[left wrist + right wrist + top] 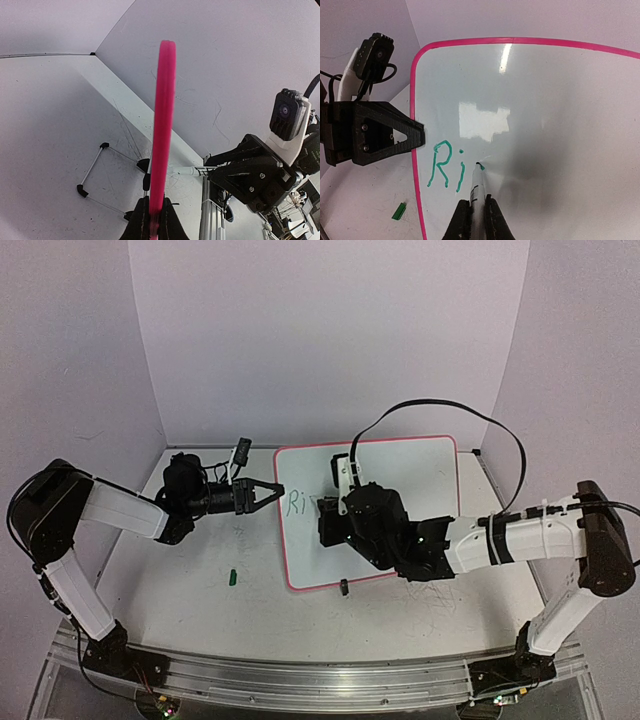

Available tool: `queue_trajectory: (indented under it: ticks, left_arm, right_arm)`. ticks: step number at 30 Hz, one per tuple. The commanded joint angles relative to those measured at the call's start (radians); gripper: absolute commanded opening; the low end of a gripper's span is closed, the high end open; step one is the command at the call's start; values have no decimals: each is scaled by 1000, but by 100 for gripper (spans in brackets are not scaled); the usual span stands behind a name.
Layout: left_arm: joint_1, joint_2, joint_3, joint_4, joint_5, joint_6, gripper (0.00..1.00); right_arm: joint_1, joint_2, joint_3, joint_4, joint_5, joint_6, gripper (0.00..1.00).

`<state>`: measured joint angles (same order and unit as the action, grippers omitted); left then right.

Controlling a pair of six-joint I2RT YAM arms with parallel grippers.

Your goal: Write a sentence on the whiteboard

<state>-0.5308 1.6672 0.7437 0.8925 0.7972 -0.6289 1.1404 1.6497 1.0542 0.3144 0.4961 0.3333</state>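
Observation:
The whiteboard [420,480] with a pink frame stands tilted on the table. Green letters "Ri" [447,167] are on its left part. My left gripper [272,490] is shut on the board's left pink edge [162,130]. My right gripper [479,212] is shut on a white marker [477,192] whose green tip touches the board just right of the "i". In the top view the right gripper [335,515] sits over the board's left half. A green marker cap [231,577] lies on the table left of the board.
White walls enclose the table on three sides. The board's wire stand with black feet [102,170] shows behind it in the left wrist view. A black cable [450,415] arcs over the board from the right arm.

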Motion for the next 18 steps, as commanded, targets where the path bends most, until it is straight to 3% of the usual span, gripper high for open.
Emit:
queue_trajectory:
  ticks: [1,18]
  left_arm:
    - [3,-46,17,47,31,-29,0]
    - [3,-52,14,45,30,-28,0]
  right_arm:
    - [3,21,19,-4,-6,3,0]
    - [11,-4,-28,-35,14,38,0]
